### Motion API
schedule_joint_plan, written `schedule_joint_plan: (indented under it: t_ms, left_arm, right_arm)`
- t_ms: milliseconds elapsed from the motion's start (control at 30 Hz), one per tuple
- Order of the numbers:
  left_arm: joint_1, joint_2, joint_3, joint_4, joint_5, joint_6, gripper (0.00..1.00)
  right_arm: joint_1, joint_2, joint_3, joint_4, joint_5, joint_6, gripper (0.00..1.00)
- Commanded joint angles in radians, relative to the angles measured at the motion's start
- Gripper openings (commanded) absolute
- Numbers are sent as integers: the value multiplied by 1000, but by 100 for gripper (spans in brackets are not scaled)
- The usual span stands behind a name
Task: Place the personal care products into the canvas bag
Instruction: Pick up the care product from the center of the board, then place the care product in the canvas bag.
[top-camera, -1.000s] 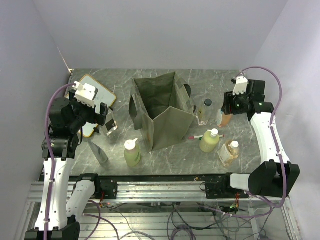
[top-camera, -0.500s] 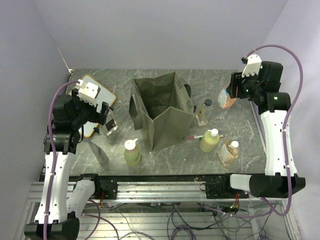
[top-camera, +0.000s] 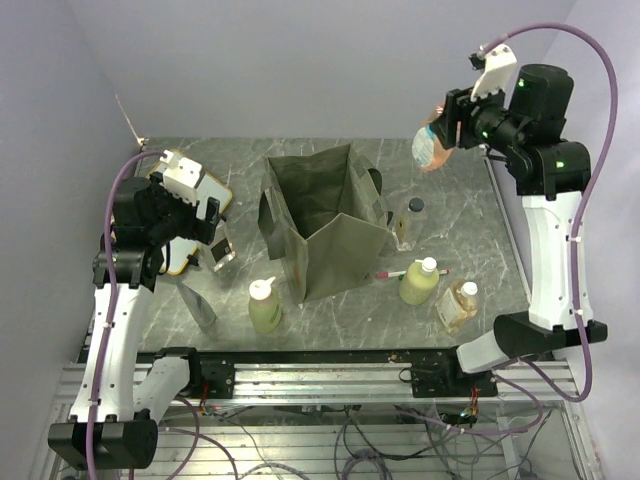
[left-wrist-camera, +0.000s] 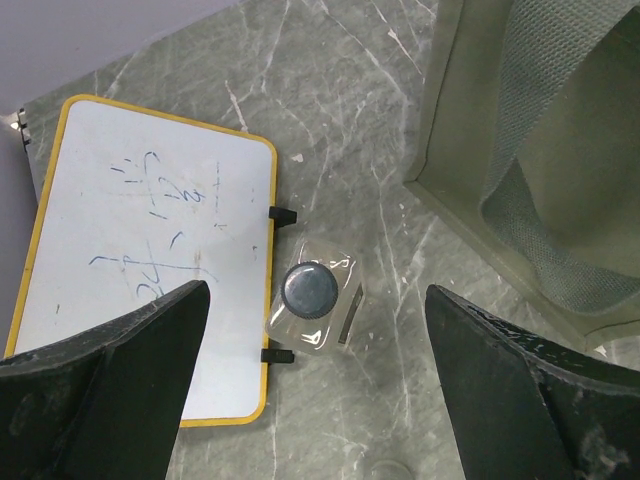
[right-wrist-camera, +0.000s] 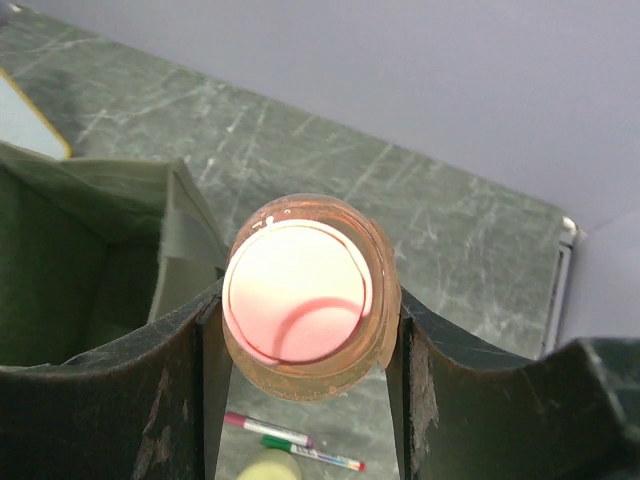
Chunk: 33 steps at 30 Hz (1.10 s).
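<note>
Upper right of the overhead view: the right gripper (top-camera: 447, 128), jaws half closed, clamps the slim orange bottle (top-camera: 427, 150) high in the air, its length slanting down-left. The open canvas bag (top-camera: 340, 250) stands lower left, at frame centre.

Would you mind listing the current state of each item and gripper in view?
canvas bag: upright, mouth open.
orange bottle: held in the air by right gripper.
left gripper: open, above the dark-lidded jar.
dark-lidded jar: standing, lid on.
yellow-green bottles: standing, capped.
amber bottle: standing, capped.
dark-capped bottle: standing beside bag.
grey tube: standing upright.
pen: lying flat.
whiteboard: lying flat, scribbled on.
</note>
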Motion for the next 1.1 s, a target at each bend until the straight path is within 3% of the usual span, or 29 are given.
schedule_joint_plan:
  t_ms: [0,200,433,767,933,1067]
  left_arm:
    - [8,14,27,46,-7,1,100]
    - [7,39,36,50,-29,6,100]
    - [4,51,39,57,-31,-5,99]
    - [-9,89,111,96,63,-87,97]
    - [-95,113,141,125,104,-87,97]
    - [-199,161,181,119,45,-153,96]
  right_arm:
    - [98,40,143,94,-20,20,0]
    - [288,99,221,123,80,-3,0]
    - [462,169,232,138,89,-7,0]
    - [486,237,58,238,10,10,0]
    - [486,275,-17,278,-9,23,0]
    - [486,252,-126,368,4,35,0]
